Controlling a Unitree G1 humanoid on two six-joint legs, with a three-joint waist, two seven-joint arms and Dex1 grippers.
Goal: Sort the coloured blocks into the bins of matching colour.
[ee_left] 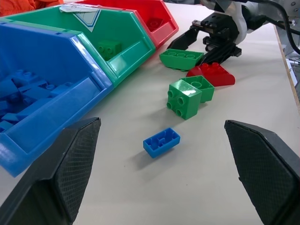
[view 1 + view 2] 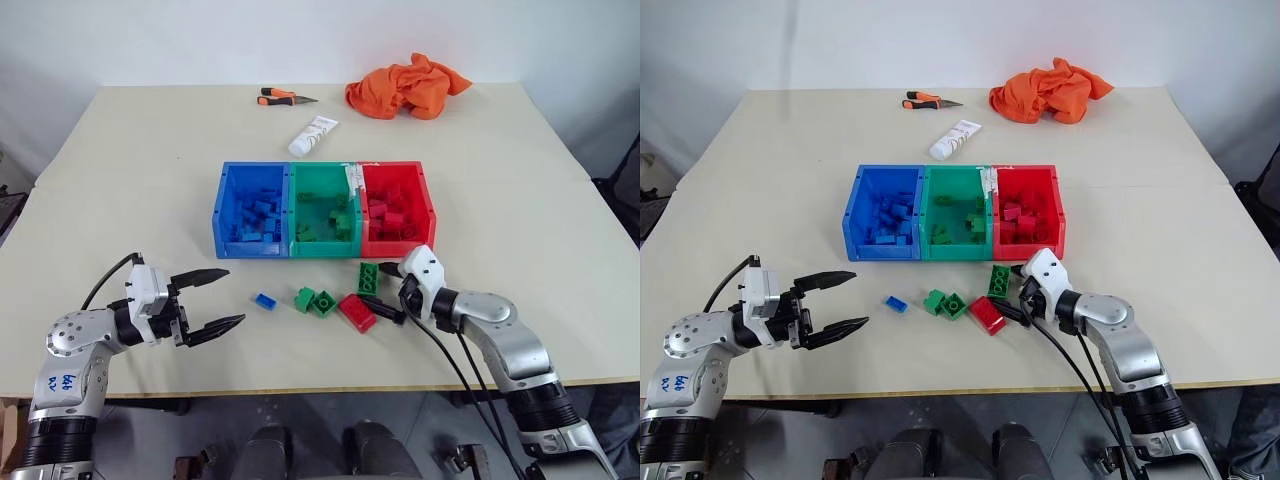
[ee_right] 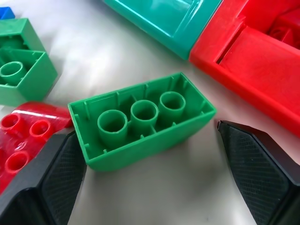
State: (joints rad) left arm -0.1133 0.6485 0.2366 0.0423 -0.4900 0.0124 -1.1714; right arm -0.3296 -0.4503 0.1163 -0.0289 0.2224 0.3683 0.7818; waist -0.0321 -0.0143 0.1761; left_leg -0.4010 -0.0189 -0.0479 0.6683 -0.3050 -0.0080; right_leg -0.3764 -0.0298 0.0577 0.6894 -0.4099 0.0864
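The blue bin [image 1: 51, 89] and red bin [image 3: 262, 51] ran off the wrist pictures' edges, the red block [image 3: 23, 140] was partly covered by a right gripper finger [image 3: 51, 183], and the jumbled bricks inside the bins [image 2: 320, 205] were too small to count from the head.

The right hand [image 3: 150, 173] is holding its fingers wide apart around a larger green block [image 3: 140, 119] lying hollow side up. A red block [image 3: 23, 140] is sitting beside one finger [image 3: 47, 187], with the red bin [image 3: 262, 65] lying just beyond.
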